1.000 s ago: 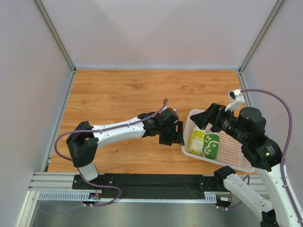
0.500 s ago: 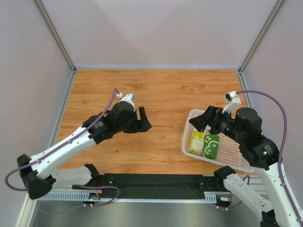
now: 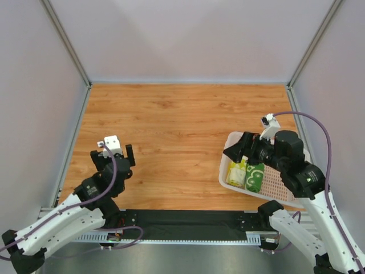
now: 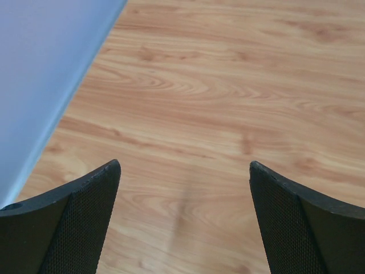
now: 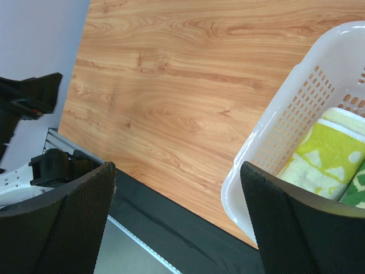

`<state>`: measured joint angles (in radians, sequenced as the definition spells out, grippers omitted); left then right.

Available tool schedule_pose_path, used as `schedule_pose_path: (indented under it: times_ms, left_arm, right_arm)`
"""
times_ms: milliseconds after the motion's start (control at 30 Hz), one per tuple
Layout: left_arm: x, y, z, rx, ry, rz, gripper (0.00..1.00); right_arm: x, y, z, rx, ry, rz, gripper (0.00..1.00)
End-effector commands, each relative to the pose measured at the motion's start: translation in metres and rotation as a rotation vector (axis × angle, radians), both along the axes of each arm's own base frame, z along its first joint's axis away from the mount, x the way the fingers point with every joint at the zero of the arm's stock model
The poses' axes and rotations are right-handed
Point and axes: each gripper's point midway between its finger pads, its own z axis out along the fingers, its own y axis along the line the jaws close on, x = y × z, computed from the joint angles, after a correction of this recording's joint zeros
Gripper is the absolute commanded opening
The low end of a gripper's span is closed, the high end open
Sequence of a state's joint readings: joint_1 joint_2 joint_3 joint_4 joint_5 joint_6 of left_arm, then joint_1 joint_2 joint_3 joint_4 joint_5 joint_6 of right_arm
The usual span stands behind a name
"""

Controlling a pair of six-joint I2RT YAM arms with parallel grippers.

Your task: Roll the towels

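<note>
Both towels lie rolled side by side in the white perforated basket (image 3: 278, 187) at the near right. The pale yellow towel (image 3: 236, 173) is on the left and the green towel (image 3: 255, 177) with pale prints on the right. My right gripper (image 3: 238, 147) hovers open above the basket's far left corner, with nothing between its fingers. In the right wrist view (image 5: 177, 166) the yellow towel (image 5: 328, 157) and a sliver of the green towel (image 5: 356, 193) show behind the basket wall (image 5: 274, 142). My left gripper (image 3: 113, 155) is open and empty over bare wood at the near left (image 4: 183, 165).
Grey walls enclose the wooden table on three sides; the left wall (image 4: 45, 74) runs close beside the left gripper. A black base strip (image 3: 188, 220) and metal rail line the near edge.
The left arm has swung back from beside the basket to the table's near left, its jaws spreading wider. The right gripper has drifted slightly left above the basket.
</note>
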<state>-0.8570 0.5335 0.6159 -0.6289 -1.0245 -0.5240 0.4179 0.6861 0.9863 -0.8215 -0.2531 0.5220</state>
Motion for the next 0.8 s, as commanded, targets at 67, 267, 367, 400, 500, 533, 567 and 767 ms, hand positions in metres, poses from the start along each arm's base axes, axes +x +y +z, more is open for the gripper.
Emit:
schedule_pose_path:
  times_ms: [67, 267, 367, 400, 500, 533, 567, 767]
  left_arm:
    - [0.014, 0.027, -0.013, 0.242, -0.151, 0.104, 0.99]
    - [0.032, 0.032, -0.032, 0.15, -0.22, 0.107, 0.97]
    - [0.043, 0.047, -0.04, 0.136, -0.194, 0.197, 0.98]
    - [0.046, 0.05, -0.042, 0.124, -0.188, 0.224, 0.98]
    - [0.059, 0.059, -0.048, 0.124, -0.18, 0.276, 0.98]
    - [0.067, 0.053, -0.046, 0.095, -0.213, 0.242, 0.98]
    - [0.072, 0.06, -0.055, 0.107, -0.188, 0.255, 0.97]
    - [0.117, 0.065, -0.082, 0.097, -0.053, 0.159, 0.97]
  right_arm:
    - [0.005, 0.011, 0.003, 0.015, -0.033, 0.049, 0.91]
    - [0.006, 0.014, -0.002, 0.024, -0.026, 0.057, 0.91]
    - [0.007, 0.017, -0.004, 0.03, -0.02, 0.063, 0.91]
    - [0.007, 0.018, -0.005, 0.033, -0.014, 0.067, 0.91]
    - [0.009, 0.02, -0.007, 0.033, -0.014, 0.073, 0.91]
    - [0.008, 0.021, -0.008, 0.032, -0.014, 0.075, 0.91]
    - [0.009, 0.02, -0.009, 0.024, -0.014, 0.072, 0.91]
    - [0.01, 0.013, -0.01, -0.02, -0.019, 0.055, 0.91]
